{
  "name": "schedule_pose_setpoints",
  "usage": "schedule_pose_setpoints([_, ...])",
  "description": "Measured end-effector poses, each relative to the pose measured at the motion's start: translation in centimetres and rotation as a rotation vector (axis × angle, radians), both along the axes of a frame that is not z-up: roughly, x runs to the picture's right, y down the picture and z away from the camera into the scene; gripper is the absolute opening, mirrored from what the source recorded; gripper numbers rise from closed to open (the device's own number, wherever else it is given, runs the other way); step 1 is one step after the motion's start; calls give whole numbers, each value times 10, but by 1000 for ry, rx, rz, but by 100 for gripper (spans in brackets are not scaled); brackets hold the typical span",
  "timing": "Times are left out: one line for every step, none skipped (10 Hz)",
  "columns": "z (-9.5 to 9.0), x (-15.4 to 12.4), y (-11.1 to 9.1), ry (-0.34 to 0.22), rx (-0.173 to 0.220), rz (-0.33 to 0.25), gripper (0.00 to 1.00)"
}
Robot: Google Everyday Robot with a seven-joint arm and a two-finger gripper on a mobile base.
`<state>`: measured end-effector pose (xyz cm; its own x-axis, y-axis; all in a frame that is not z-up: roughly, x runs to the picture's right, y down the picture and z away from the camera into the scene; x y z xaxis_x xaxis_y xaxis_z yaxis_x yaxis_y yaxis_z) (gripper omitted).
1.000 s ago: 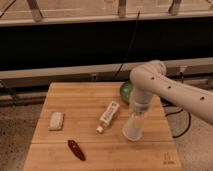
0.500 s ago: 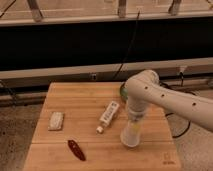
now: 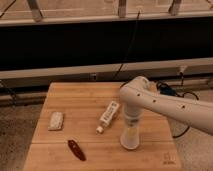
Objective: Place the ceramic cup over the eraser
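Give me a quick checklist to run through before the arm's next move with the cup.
1. The ceramic cup rests on the table: ok.
2. The eraser is under the cup: cannot tell, no eraser in sight.
3. The gripper is directly over the cup: ok.
4. The gripper's hold on the cup: cannot tell.
5. The white tube lies apart from the cup: ok.

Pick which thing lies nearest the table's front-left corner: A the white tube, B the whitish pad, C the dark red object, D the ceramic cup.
C: the dark red object lies closest to that corner, while the gripper is down at the ceramic cup, front right.
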<state>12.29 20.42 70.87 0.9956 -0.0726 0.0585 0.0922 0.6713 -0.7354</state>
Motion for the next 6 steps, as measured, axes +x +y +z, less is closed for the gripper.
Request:
schedule_pose_setpoints([0, 2, -1, 9, 3, -2, 54])
schedule_pose_setpoints([-1, 4, -3, 20, 9, -5, 68])
schedule_pose_setpoints([-1, 5, -5, 24, 14, -6, 75])
schedule_pose_setpoints([-2, 7, -7, 28, 22, -4, 80])
schedule_pose_setpoints([-3, 8, -11, 23, 31, 3, 80])
schedule_pose_setpoints([-4, 9, -13, 20, 31, 4, 76])
